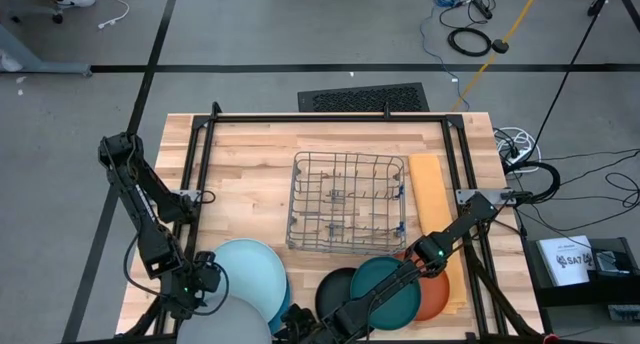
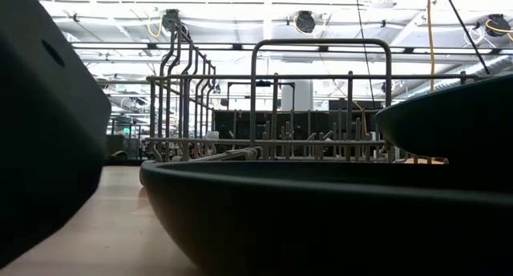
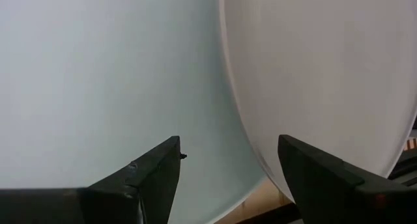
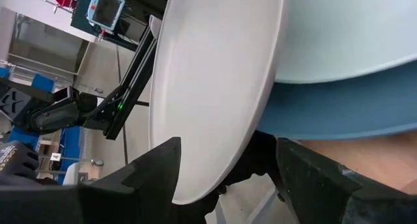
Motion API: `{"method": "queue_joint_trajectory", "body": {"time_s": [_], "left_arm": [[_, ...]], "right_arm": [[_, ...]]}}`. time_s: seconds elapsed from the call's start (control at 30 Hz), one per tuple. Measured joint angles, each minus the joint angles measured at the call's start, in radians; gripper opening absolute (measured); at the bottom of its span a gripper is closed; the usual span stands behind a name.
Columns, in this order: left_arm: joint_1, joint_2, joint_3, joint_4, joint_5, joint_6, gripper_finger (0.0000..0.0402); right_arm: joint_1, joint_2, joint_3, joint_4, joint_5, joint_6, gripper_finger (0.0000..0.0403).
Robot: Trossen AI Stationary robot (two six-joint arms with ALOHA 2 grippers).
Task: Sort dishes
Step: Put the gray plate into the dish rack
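The table (image 1: 250, 159) carries the wire rack (image 1: 347, 216) at its centre, still bare of any plate, so the sorting looks to be at its very start. Along the near edge sit the plates: on the left the grey plate (image 1: 232, 324) overlapping the pale blue plate (image 1: 248, 269), with a sliver of the medium blue plate (image 1: 284, 299) beneath them; to the right the black plate (image 1: 335, 287), the dark teal plate (image 1: 385, 284) and the orange plate (image 1: 438, 296) in an overlapping row.

Both arms reach in low at the left stack. The left gripper (image 3: 228, 178) hangs over the pale blue and grey plates, fingers spread, the grey plate's rim between them. The right gripper (image 4: 228, 175) has its fingers spread too, either side of the grey plate's rim (whether a finger touches it, I can't quite tell).

Next, I'd judge: close on that rim, lift the grey plate clear, and stand it in a rack slot.
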Motion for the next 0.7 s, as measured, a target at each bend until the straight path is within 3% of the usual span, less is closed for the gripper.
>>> {"method": "queue_joint_trajectory", "body": {"time_s": [0.3,0.4,0.5,0.63,0.7], "left_arm": [[0.005,0.0,0.0,-0.008,-0.056,-0.005,0.0256],[0.027,0.011,0.0,-0.013,-0.077,-0.001,0.0245],[0.055,0.028,0.0,-0.02,-0.105,0.013,0.0201],[0.073,0.059,0.001,-0.009,-0.102,0.022,0.0099],[0.077,0.075,0.005,-0.001,-0.096,0.028,0.0042]], "right_arm": [[-0.028,0.0,0.0,0.0,-0.001,0.002,0.0246],[-0.05,0.0,0.0,-0.003,-0.021,0.003,0.022],[-0.07,0.0,0.0,-0.018,-0.037,-0.004,0.0152],[-0.084,0.002,0.0,-0.048,-0.057,-0.035,0.0033],[-0.091,0.004,-0.002,-0.069,-0.063,-0.027,0.0019]]}}
